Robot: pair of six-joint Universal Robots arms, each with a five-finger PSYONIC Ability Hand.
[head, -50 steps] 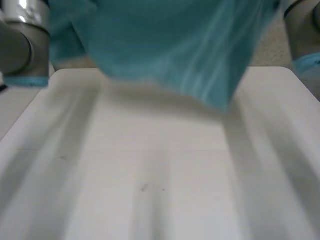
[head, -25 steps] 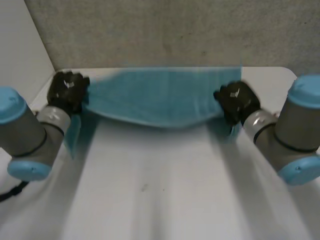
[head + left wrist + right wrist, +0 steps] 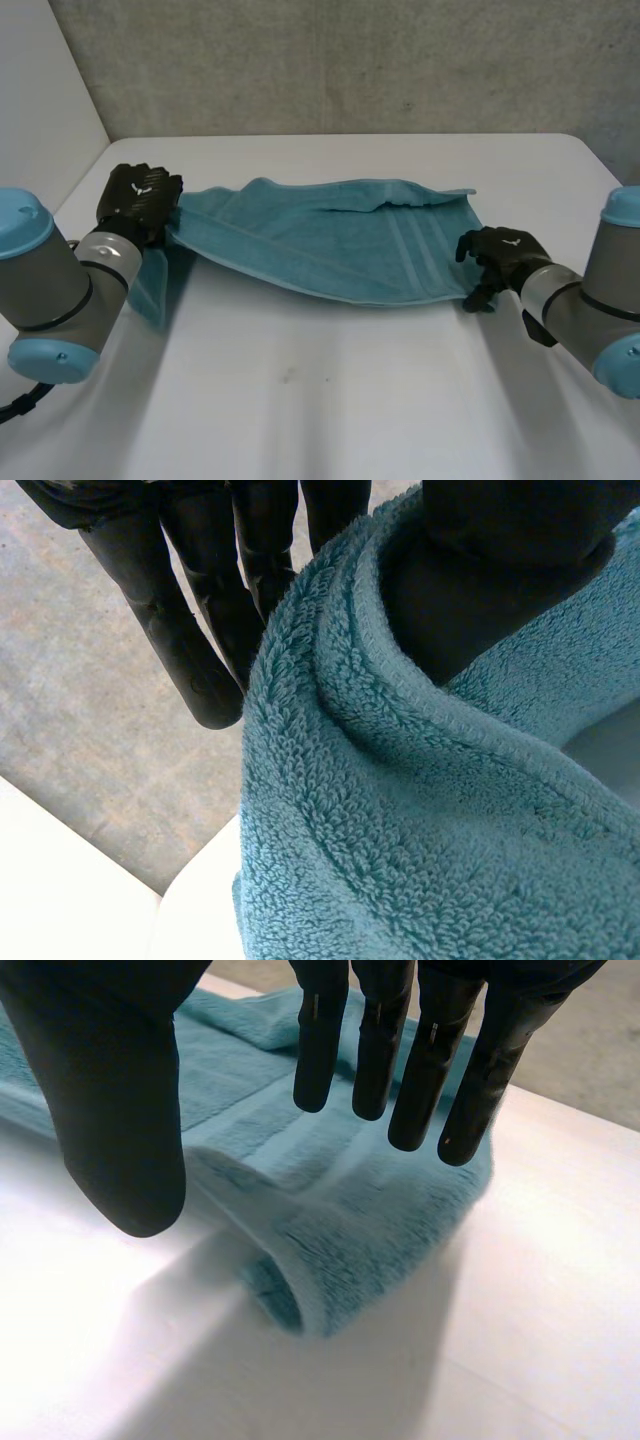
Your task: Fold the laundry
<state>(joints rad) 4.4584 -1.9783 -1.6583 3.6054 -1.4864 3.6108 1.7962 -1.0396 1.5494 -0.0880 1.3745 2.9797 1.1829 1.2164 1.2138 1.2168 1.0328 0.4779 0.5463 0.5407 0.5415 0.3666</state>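
Observation:
A teal towel point(image 3: 330, 245) lies stretched across the back half of the white table point(image 3: 350, 410), its far edge partly folded over. My left hand point(image 3: 140, 200) is at the towel's left end, lifted a little off the table, with a corner hanging down beside it. In the left wrist view my left hand point(image 3: 480, 590) pinches the thick towel point(image 3: 400, 830) between thumb and fingers. My right hand point(image 3: 500, 255) hovers at the towel's right end. In the right wrist view my right hand point(image 3: 120, 1110) has straight, spread fingers, and the towel's rolled corner point(image 3: 330, 1240) lies free on the table beneath them.
A grey wall point(image 3: 330, 60) runs behind the table's back edge. Bare tabletop stretches from the towel to the front edge. Both arms point(image 3: 50, 290) reach in from the front corners.
The towel came down from high in front of the camera onto the table. My right hand opened, let its end drop and came down to just above the table. The left hand kept its grip.

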